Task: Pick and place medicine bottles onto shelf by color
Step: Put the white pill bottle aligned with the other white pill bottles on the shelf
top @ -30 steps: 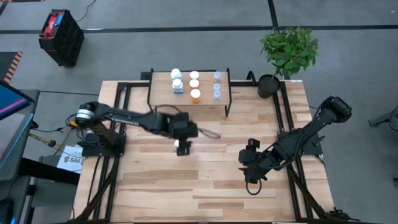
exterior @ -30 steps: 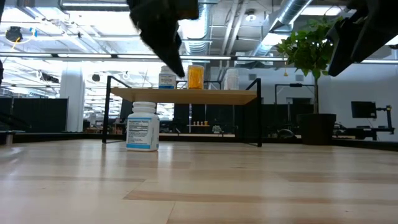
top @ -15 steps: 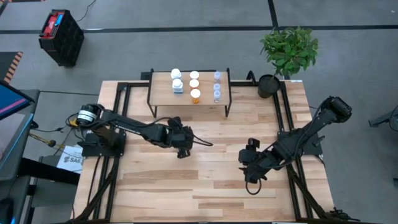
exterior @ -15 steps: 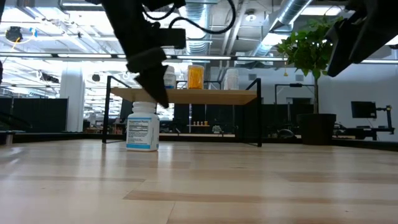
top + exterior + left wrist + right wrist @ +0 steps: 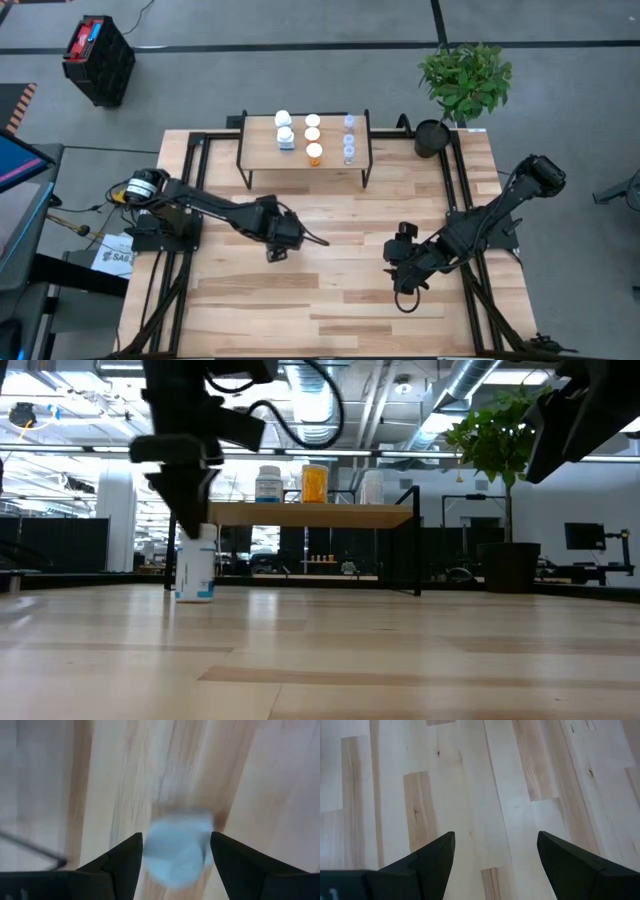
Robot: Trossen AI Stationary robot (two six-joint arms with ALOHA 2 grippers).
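A white medicine bottle (image 5: pixel 198 570) with a white cap (image 5: pixel 177 850) stands upright on the table, in front of the shelf's left end. My left gripper (image 5: pixel 277 247) points steeply down over it, with its fingers either side of the bottle's top. On the shelf (image 5: pixel 262 140), a low riser with a wood top at the table's far side, stand white bottles (image 5: pixel 285 127), orange bottles (image 5: pixel 313 135) and clear bottles (image 5: pixel 349 138). My right gripper (image 5: pixel 392 268) waits open over bare wood at the right. My left gripper (image 5: pixel 176 837) comes from above, its fingers (image 5: pixel 188 510) pointing down on either side of the bottle's cap (image 5: pixel 165 845). The cap fills the gap between them. Whether both fingers touch it cannot be told. The bottle stands on its base on the table.
A potted plant (image 5: pixel 463 80) stands at the table's far right corner. A black crate (image 5: pixel 98 58) sits on the floor beyond the far left. Bare tabletop (image 5: pixel 340 300) lies across the middle and the near side.
My left gripper has come down and moved toward the table's left and near edges, tipping to point more steeply down, and now stands around the white bottle's top. The bottle has slid toward the table's left, still upright on the table.
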